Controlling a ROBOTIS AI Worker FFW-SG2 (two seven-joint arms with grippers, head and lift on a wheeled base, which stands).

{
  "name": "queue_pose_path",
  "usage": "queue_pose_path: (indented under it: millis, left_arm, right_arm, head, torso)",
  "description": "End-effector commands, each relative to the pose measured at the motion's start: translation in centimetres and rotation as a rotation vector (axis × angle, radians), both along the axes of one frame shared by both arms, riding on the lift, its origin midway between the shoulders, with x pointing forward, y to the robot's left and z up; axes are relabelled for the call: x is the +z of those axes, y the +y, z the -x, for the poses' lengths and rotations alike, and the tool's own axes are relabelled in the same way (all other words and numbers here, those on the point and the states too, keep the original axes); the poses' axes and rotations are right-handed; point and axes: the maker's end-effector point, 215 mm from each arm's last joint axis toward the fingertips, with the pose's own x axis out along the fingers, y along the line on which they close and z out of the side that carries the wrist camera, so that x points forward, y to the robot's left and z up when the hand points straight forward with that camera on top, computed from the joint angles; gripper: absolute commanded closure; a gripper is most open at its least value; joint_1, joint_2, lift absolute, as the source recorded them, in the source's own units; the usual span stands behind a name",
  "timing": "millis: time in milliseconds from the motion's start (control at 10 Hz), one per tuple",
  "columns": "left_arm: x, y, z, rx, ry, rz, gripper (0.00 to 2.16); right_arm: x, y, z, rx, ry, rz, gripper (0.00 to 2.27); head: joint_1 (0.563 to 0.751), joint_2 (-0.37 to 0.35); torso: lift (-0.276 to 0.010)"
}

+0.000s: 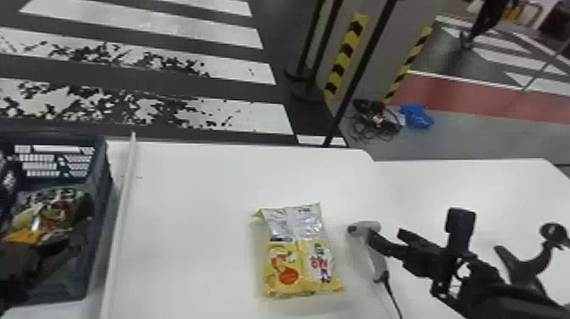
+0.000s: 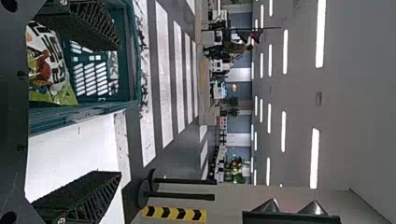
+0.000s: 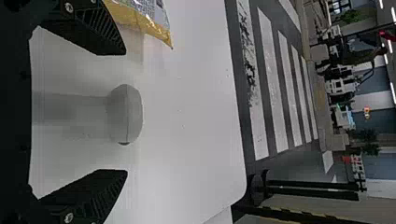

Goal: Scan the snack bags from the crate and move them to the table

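Left gripper (image 1: 46,254) at crate (image 1: 99,199), fingers spread, nothing gripped; colourful snack bag (image 1: 55,212) lies inside crate, near upper finger in left wrist view; yellow snack bag (image 1: 301,267) lies on table (image 1: 191,220), beside scanner (image 1: 375,254); right gripper (image 1: 386,239) at scanner, fingers parted, scanner between them, not clenched.

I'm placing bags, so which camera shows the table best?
Head view: it takes in the widest stretch of table. The right wrist view shows the part around the scanner, the left a patch beside the crate.
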Motion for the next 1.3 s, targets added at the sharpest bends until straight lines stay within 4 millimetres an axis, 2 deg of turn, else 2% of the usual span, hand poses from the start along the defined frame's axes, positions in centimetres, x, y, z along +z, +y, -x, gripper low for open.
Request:
queue_pose_path:
  millis: [0, 200, 600, 700, 800, 900, 1000, 1100, 1200]
  left_arm:
    - [-0.8, 0.0, -0.3, -0.001, 0.011, -0.005, 0.04]
    - [-1.1, -0.4, -0.7, -0.009, 0.016, -0.002, 0.04]
    - [-1.3, -0.6, -0.8, -0.011, 0.009, 0.007, 0.04]
    - [-1.3, -0.7, -0.8, -0.014, 0.009, 0.008, 0.04]
    - [-1.3, -0.7, -0.8, -0.013, 0.009, 0.006, 0.04]
    - [-1.2, -0.7, -0.8, -0.014, 0.008, 0.005, 0.04]
    - [-1.2, -0.8, -0.9, -0.016, 0.007, 0.007, 0.04]
    - [-1.2, -1.0, -0.9, -0.018, 0.008, 0.009, 0.04]
    - [-1.3, -1.0, -0.8, -0.02, 0.009, 0.008, 0.04]
  right_arm:
    - [-1.6, 0.2, 0.6, -0.003, 0.025, -0.02, 0.09]
    - [-2.7, -0.1, 0.4, -0.001, 0.033, -0.031, 0.1]
    - [-5.5, 0.7, -0.3, 0.039, 0.098, -0.01, 0.16]
    - [-6.1, 0.4, 0.0, 0.041, 0.126, -0.004, 0.52]
    - [-6.7, 0.2, 0.4, 0.038, 0.159, -0.002, 1.27]
    - [-7.0, 0.1, 0.6, 0.034, 0.176, 0.001, 1.84]
    - [-6.9, 0.0, 0.6, 0.035, 0.175, 0.007, 2.15]
    - [-6.7, 0.0, 0.7, 0.037, 0.168, 0.009, 2.24]
    - [-6.4, 0.0, 0.5, 0.038, 0.158, 0.013, 2.24]
  head:
    - [0.695, -0.337]
    - [0.695, -0.334]
    - [0.695, -0.333]
    - [0.695, -0.331]
    - [0.695, -0.332]
    - [0.695, -0.336]
    - [0.695, -0.341]
    - [0.695, -0.344]
    - [0.695, -0.345]
  torso:
    - [-0.095]
    - [-0.095]
    - [-0.095]
    - [-0.095]
    - [-0.095]
    - [-0.095]
    - [-0.095]
    - [-0.095]
    - [-0.095]
